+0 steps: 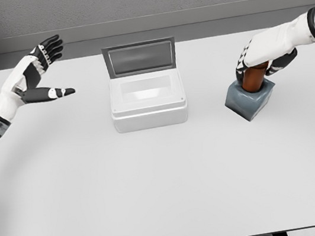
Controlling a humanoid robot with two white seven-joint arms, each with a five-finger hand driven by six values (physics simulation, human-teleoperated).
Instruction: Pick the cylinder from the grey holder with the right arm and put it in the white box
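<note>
From my seat, the right hand [258, 54] covers the top of the brown cylinder [256, 78], so under those fingers [242, 65] I can't see its upper end. Below the fingers, its base is sunk out of sight in the grey holder [250, 100]. The right arm is cut off at the picture's right edge. The left arm runs out past the left edge, well behind the spread fingers [50, 48] of the left hand [39, 74].

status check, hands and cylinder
Right hand shut on cylinder, seated in grey holder. Left hand open, far left. White box open, path unobstructed.
</note>
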